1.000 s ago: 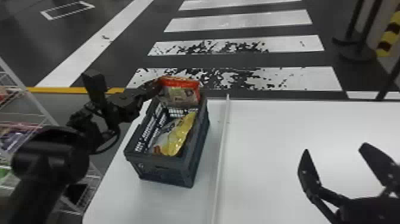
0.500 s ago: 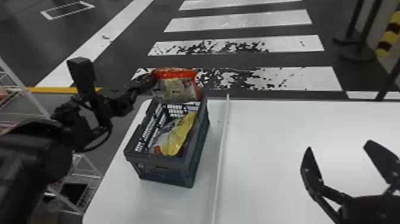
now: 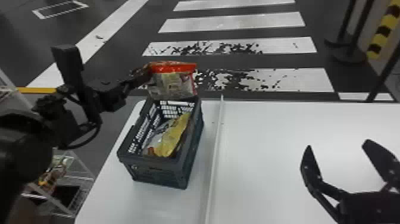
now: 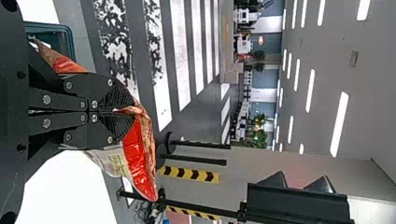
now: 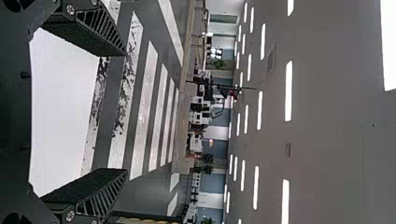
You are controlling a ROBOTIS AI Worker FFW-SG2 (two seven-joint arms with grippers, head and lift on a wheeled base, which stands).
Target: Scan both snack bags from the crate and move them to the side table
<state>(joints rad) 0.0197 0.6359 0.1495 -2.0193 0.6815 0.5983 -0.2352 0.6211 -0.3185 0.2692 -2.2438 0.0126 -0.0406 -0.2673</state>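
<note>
In the head view my left gripper point(image 3: 145, 71) is shut on the top corner of a red-topped snack bag point(image 3: 172, 82), which hangs upright over the crate's far end. The left wrist view has my left gripper point(image 4: 123, 112) with both fingers pressed together on the red bag point(image 4: 140, 161). A yellow snack bag point(image 3: 172, 135) leans inside the dark crate point(image 3: 154, 162). Over the right part of the white table, my right gripper point(image 3: 339, 146) stands open and holds nothing; in the right wrist view the right gripper point(image 5: 123, 112) has its fingers wide apart.
A raised white strip point(image 3: 215, 161) runs along the white table point(image 3: 262, 166), just right of the crate. A wire rack point(image 3: 80, 175) with goods stands at the lower left. Black posts point(image 3: 348, 56) rise from the floor at the far right.
With the red bag in it, my left gripper has risen and the bag hangs higher over the crate's far end. The left forearm has swung. The right gripper has moved only slightly.
</note>
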